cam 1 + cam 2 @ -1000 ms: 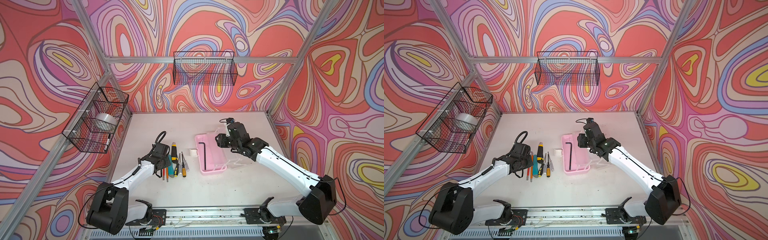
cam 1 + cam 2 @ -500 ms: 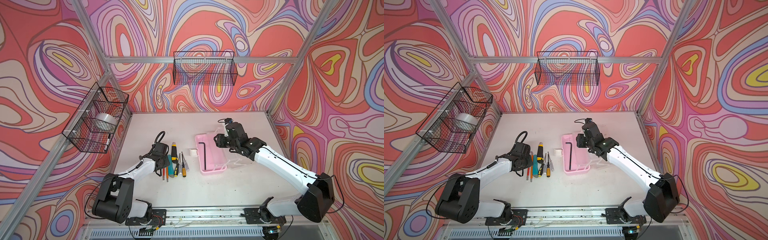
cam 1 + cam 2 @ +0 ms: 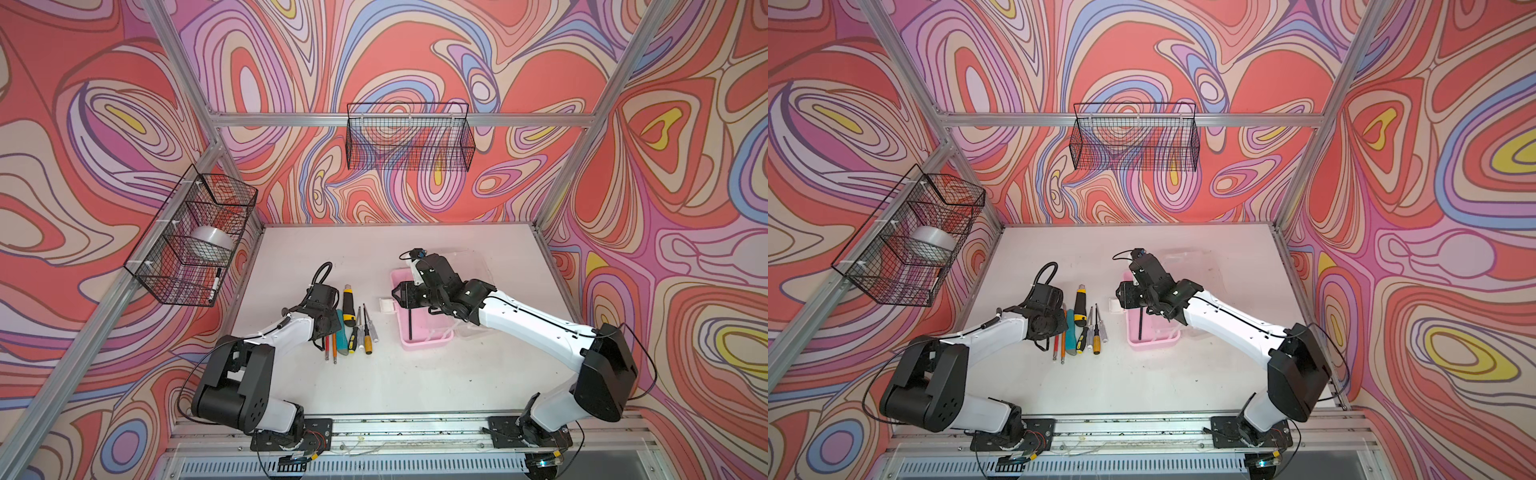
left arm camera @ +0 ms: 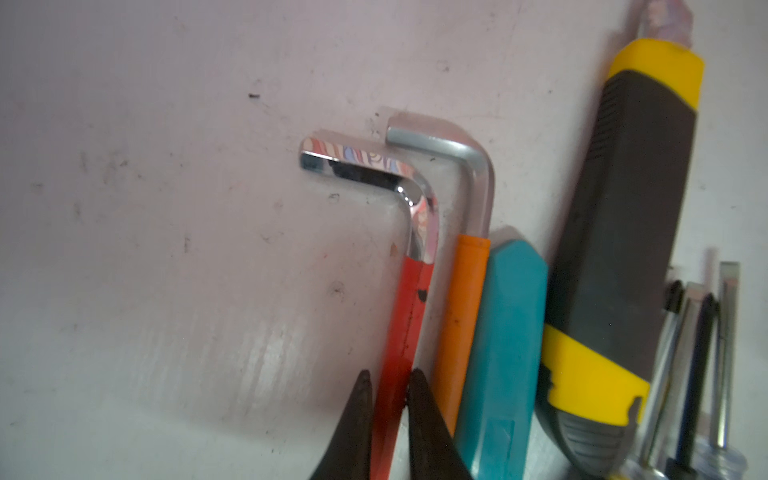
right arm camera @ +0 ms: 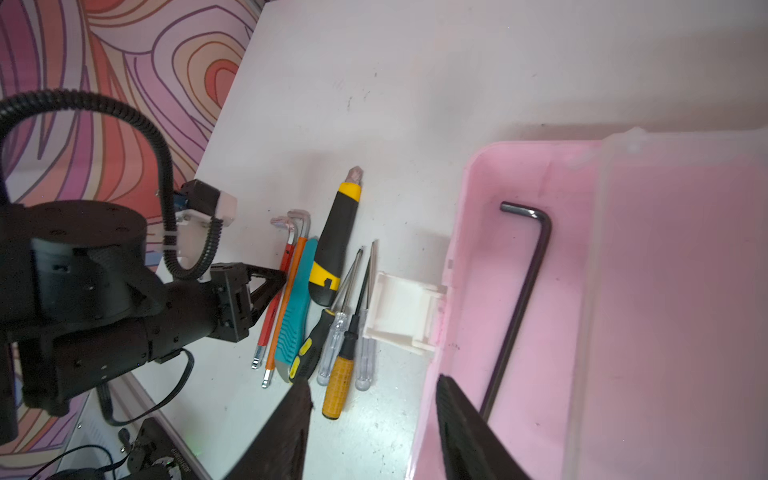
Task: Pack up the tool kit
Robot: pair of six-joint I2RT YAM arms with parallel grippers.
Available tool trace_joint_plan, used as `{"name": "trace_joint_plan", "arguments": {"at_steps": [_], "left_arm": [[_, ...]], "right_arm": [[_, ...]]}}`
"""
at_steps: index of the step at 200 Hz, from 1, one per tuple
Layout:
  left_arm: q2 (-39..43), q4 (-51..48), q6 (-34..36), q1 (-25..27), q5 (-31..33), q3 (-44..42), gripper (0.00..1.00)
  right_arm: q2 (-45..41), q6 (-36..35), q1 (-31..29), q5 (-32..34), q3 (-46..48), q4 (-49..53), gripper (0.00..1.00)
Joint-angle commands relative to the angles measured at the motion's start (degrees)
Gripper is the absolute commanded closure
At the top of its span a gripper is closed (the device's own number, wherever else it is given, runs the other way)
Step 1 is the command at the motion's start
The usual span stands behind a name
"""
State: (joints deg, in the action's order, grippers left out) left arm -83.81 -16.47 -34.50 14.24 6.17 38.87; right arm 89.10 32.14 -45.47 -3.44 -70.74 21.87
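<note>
On the white tabletop, the open pink plastic case with clear lid sits at 3 o'clock from the tool row. Only the wrist views show the left gripper pinching a red-sleeved hex key and the right gripper half-spread, empty.

- The left arm and right arm wore white shells between black joints.
- Blocky black shoulder housings showed small round screw holes.
- A ribbed black conduit looped at the left wrist; thin black cables ran along the white links.
- The left gripper and right gripper had dark, tapered, triangular fingers.
- Black base plates carried red and yellow wires.
</note>
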Motion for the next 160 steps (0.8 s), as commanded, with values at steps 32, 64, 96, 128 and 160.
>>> {"name": "trace_joint_plan", "arguments": {"at_steps": [32, 64, 96, 128, 160], "left_arm": [[-1.5, -1.3, 0.1, -0.3, 1.2, 1.7, 0.82], [-2.5, -2.2, 0.1, -0.3, 1.0, 2.5, 0.83], [-2.2, -2.6, 0.1, -0.3, 0.9, 2.5, 0.86], [-1.9, -2.9, 0.2, -0.3, 1.2, 2.3, 0.91], [-0.9, -4.1, 0.5, -0.3, 1.7, 2.7, 1.0]], "right_arm": [[3.4, 3.2, -3.6, -4.7, 0.5, -3.9, 0.49], [3.3, 3.1, -3.7, -4.0, 0.9, -4.0, 0.49], [3.1, 3.3, -3.7, -3.5, 1.5, -4.4, 0.49], [2.9, 3.2, -3.7, -2.7, 2.0, -4.6, 0.49], [2.8, 3.2, -3.7, -2.5, 2.2, -4.5, 0.49]]}}
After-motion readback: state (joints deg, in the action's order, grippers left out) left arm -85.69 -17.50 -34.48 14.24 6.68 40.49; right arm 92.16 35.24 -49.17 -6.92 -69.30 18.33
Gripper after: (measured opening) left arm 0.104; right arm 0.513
